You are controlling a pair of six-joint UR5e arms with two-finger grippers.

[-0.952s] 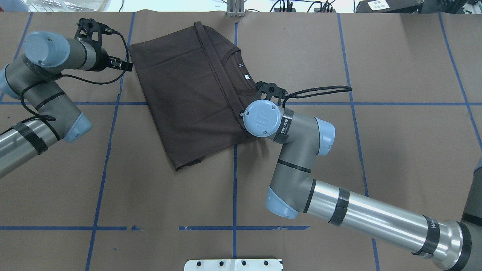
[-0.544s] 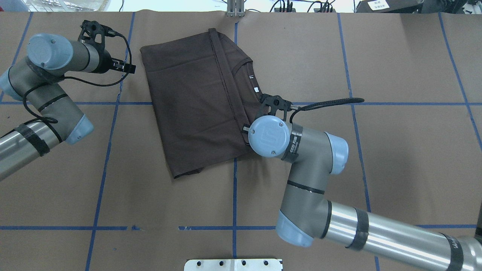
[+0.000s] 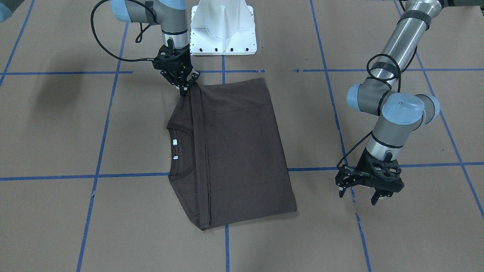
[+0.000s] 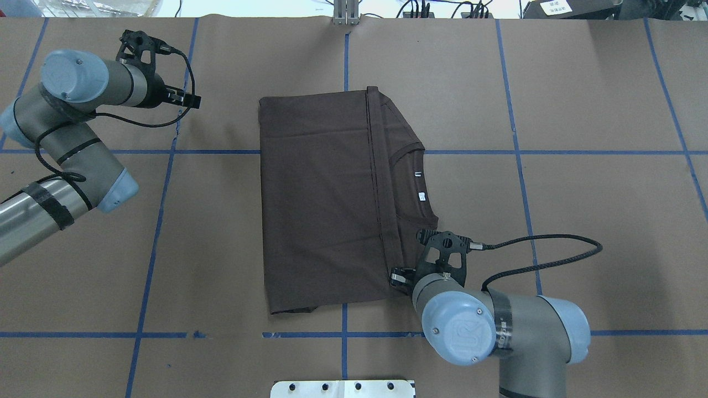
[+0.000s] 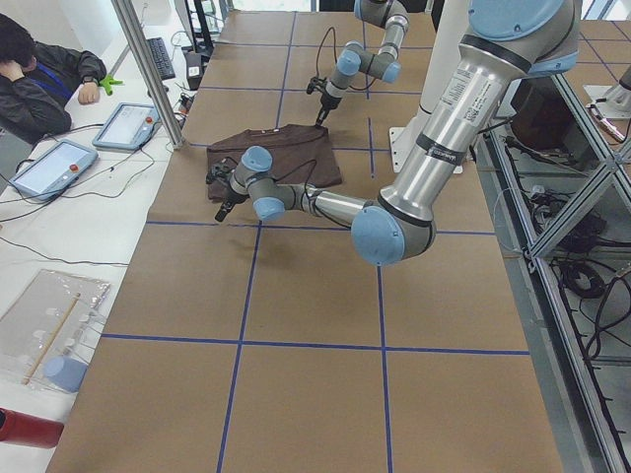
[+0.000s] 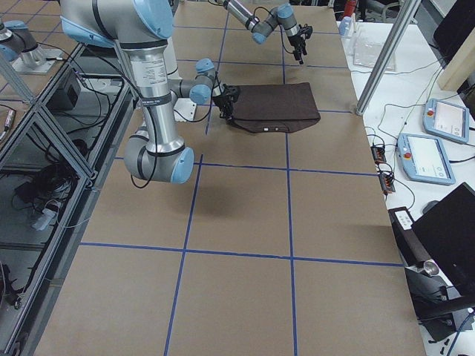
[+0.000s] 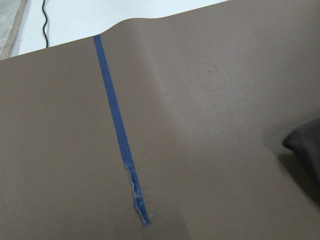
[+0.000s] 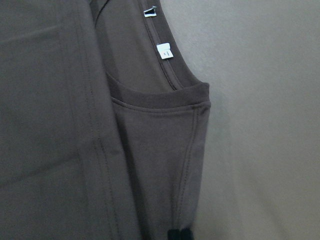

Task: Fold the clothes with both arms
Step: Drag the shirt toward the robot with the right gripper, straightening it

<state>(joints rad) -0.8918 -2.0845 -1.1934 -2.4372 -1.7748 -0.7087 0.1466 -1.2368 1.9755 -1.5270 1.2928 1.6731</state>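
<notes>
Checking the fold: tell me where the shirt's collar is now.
In the overhead view the collar lies along the T-shirt's right edge, facing the robot's right, just beyond the right gripper pinching that edge.

The right arm comes in from the near edge of the desk, forearm low and wrist turned straight down. The right gripper sits by the middle of that edge, its 2 fingers pinched together on a corner of the shirt. The left arm is folded back at the left edge, wrist angled down. The left gripper hangs low toward the far edge, fingers spread, holding nothing.
</notes>
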